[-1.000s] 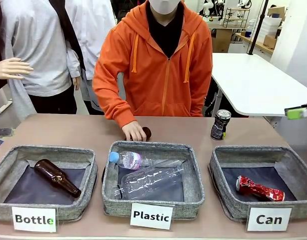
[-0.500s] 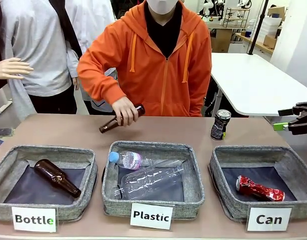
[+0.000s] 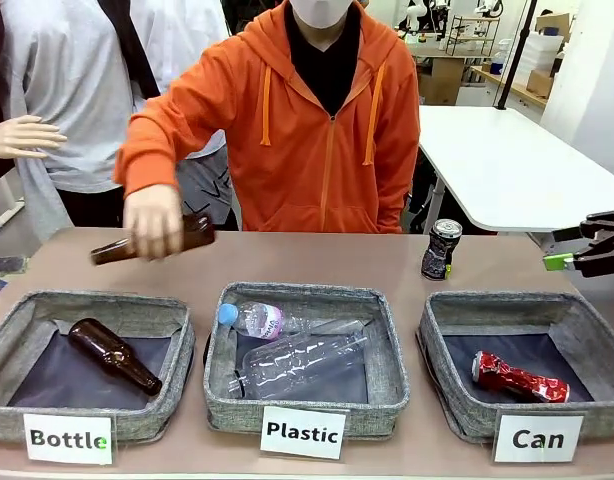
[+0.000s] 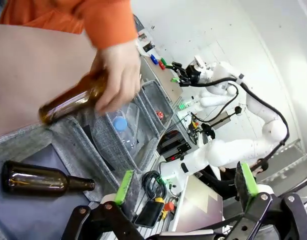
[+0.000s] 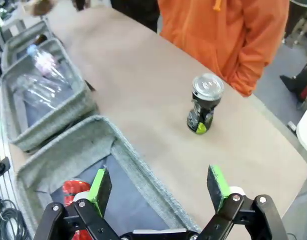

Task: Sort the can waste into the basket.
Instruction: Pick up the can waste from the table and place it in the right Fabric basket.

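right claw [image 5: 158, 179] spread, empty | black can [image 5: 204, 102] upright on bench [image 5: 143, 75] | risk: off-centre approach, hard to judge here, topples it

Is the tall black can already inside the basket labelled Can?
No, the black can stands upright on the table beyond the basket; the crushed red can lies inside it.

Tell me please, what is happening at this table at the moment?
A person's hand holds a brown glass bottle above the table, behind the "Bottle" bin. The right gripper hangs open near the black can, which stands upright on the table behind the "Can" basket. A crushed red can already lies in that basket. The left gripper is open too and holds nothing.
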Robot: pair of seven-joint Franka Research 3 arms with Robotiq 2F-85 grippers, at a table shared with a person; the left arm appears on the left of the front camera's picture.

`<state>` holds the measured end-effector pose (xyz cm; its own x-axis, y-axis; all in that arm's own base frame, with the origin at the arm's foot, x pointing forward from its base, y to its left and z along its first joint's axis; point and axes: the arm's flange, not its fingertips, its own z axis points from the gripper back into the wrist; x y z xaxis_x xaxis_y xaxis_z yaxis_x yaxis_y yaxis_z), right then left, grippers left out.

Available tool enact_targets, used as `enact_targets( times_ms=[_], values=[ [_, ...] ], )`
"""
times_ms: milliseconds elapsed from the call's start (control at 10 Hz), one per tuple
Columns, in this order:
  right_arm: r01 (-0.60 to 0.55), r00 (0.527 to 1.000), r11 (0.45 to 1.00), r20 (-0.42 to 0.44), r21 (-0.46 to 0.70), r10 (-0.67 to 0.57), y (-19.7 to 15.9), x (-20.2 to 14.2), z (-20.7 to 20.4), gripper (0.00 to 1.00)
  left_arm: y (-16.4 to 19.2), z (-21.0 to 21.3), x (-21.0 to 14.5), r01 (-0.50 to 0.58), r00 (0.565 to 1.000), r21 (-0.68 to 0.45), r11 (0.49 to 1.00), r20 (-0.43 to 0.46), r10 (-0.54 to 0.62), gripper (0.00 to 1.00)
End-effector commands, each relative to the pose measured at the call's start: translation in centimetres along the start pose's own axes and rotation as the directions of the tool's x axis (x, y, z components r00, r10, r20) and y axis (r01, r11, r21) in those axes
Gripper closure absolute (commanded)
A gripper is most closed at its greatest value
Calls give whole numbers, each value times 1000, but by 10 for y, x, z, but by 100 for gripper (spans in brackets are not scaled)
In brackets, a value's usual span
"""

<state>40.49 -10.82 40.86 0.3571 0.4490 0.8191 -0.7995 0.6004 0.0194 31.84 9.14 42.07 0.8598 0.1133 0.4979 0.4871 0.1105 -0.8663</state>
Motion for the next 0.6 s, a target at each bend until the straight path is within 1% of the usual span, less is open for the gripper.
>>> enact_targets(
  times_ms=[0,100,200,300,400,500],
  values=[
    [6,999,1000,-42,5,-5,-36,9,-30,0,-43,34,-13,93,994,-2,996,-57,-93,0],
    [-33,998,999,-49,12,33,-50,11,-45,0,-81,73,-18,186,982,-4,983,-14,-186,0],
    [-56,997,998,-55,28,58,-63,12,-62,0,-110,115,-23,241,967,2,970,87,-241,0],
    [-58,996,998,-68,3,58,-78,12,-81,0,-131,150,-38,272,950,-17,962,161,-266,0],
    [-49,996,998,-73,37,52,-90,9,-97,0,-136,170,-58,274,943,8,962,194,-271,0],
    [-64,995,997,-71,40,67,-102,7,-115,0,-132,181,-70,252,945,-2,968,214,-246,0]
  ],
)
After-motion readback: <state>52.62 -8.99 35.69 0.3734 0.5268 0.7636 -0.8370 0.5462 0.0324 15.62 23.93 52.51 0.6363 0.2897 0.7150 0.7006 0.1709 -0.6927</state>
